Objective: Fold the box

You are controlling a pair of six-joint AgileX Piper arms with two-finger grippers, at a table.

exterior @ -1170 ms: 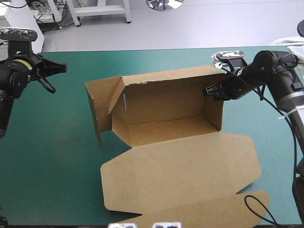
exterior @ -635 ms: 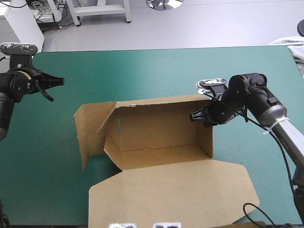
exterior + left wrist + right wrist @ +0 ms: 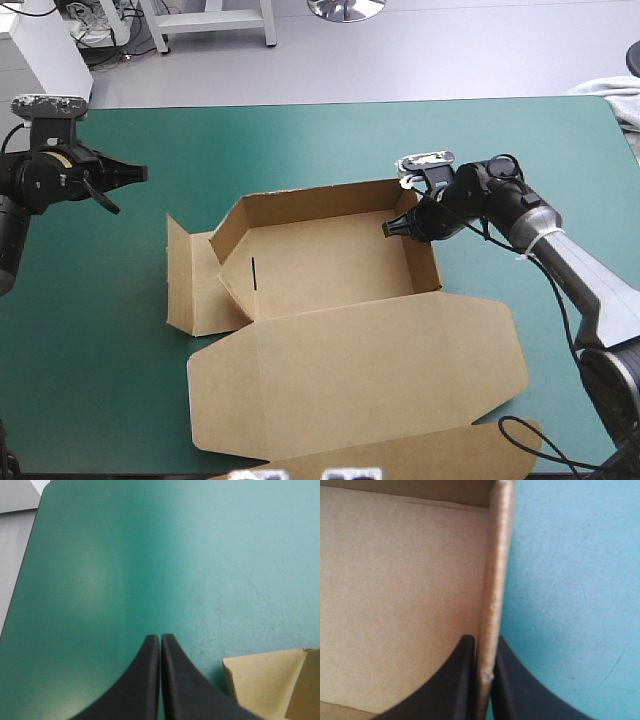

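Observation:
The brown box [image 3: 330, 260] lies at mid-table as an open tray, its back and right walls raised and its big lid [image 3: 360, 375] flat toward the near edge. A left flap [image 3: 190, 285] lies spread on the cover. My right gripper [image 3: 397, 227] is slightly open around the box's right wall near its far corner; in the right wrist view the wall's edge [image 3: 492, 605] runs up between the black fingers [image 3: 457, 680]. My left gripper [image 3: 138, 172] hovers shut over bare teal-green cover beyond the box's left end, holding nothing; a box corner [image 3: 270, 680] shows beside it.
Teal-green cover [image 3: 300, 140] stretches bare behind the box to the far edge. The lid's tuck flap [image 3: 480, 450] reaches the near edge, where a black cable loop lies. A white cloth [image 3: 615, 95] sits at the far right corner.
My right gripper has dragged the box leftward and toward the near side, holding the right wall. The box's left flap has dropped flat. The left gripper has sunk a little.

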